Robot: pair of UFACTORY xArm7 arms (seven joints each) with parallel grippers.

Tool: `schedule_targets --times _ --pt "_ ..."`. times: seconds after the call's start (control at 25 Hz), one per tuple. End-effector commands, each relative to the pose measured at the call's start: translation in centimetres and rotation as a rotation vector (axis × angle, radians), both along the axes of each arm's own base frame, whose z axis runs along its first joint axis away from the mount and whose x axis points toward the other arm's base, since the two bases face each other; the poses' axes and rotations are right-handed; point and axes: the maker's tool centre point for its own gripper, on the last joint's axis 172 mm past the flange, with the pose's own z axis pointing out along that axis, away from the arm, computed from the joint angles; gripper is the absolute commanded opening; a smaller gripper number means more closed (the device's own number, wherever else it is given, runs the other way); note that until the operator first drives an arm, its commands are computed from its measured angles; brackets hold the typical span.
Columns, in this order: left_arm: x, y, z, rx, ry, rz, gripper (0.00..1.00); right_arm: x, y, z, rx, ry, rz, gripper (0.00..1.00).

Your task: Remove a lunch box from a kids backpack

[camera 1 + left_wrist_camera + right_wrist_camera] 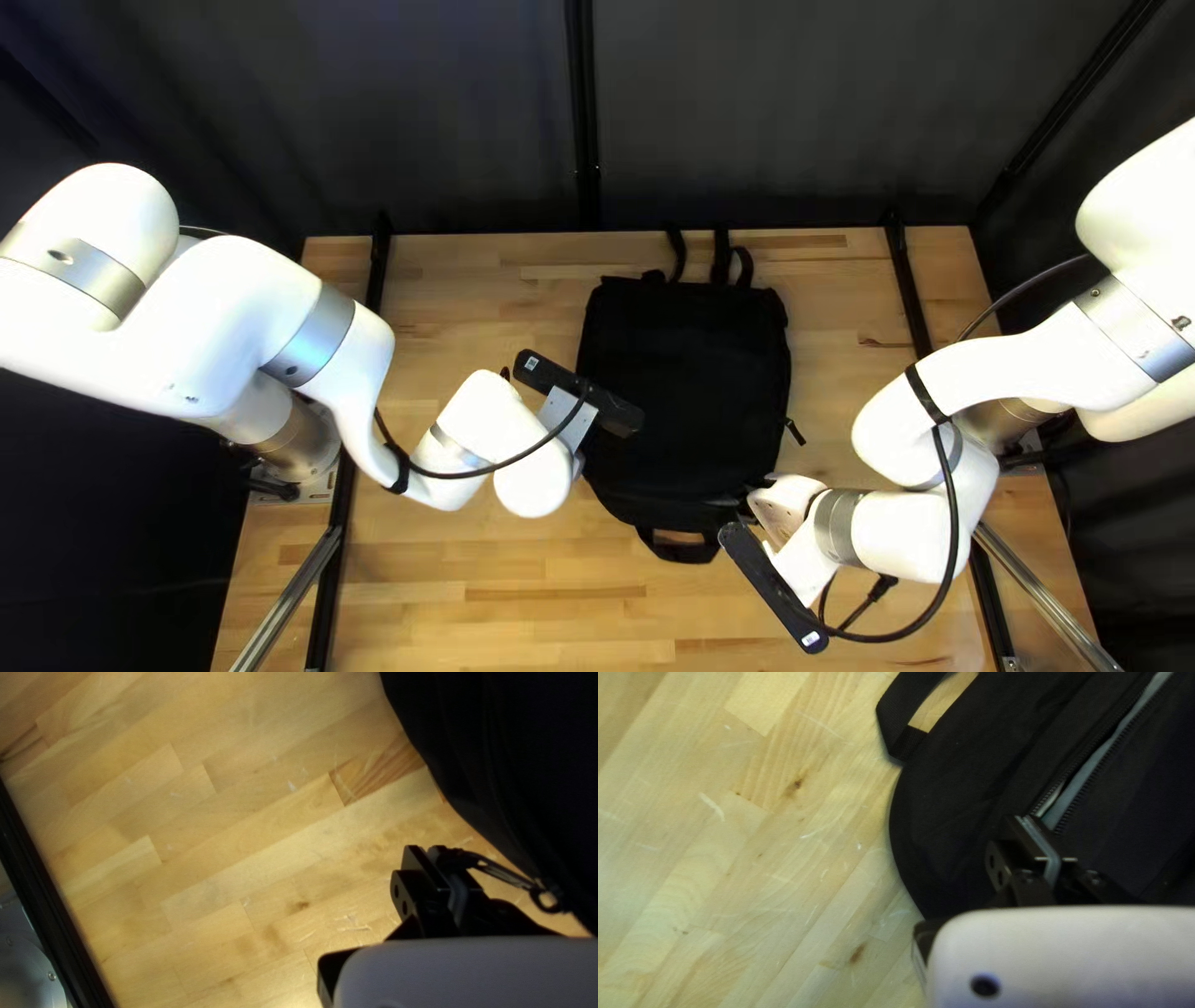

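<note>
While the left hand [578, 462] is down beside the left edge of the black backpack [685, 373], it's closed down narrow, and going by its own wrist view that hand [430, 852] has a zipper pull [501, 872] pinched at the tips. The other end of the pull runs to a little ring right at the backpack's edge, so the backpack is just beside that hand, with worktop [205, 815] showing under the fingers.

Right hand [752, 503] is at the backpack's near end, close to the right corner. From its wrist view, the two fingers of that hand [1025, 820] are brought together, and I can't see anything between them. They're right over the backpack at the zip [1080, 796], which is parted ahead of the tips. There's a pale blue-grey strip [1089, 774] showing in the gap, but honestly can't tell if that's lining or something inside.

As for the backpack itself, it's lying flat between the two hands. Its handle loop [679, 549] sticks out from the near end, straps [722, 258] poke out at the far end, and another zipper pull [796, 432] hangs off its right side. Dark curtain [772, 112] is beyond it.
</note>
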Motion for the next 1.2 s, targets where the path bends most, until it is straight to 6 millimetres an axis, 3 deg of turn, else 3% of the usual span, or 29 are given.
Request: schedule_targets --times 0.04,1.2 --pt "0.1 0.9 -0.4 -0.004 0.002 0.001 0.00 0.1 0.2 0.1 -0.001 0.005 0.007 0.00" --pt "-1.6 7.5 -0.3 -0.015 0.000 0.060 0.00 0.6 2.2 -1.1 -0.003 0.027 0.064 0.00"
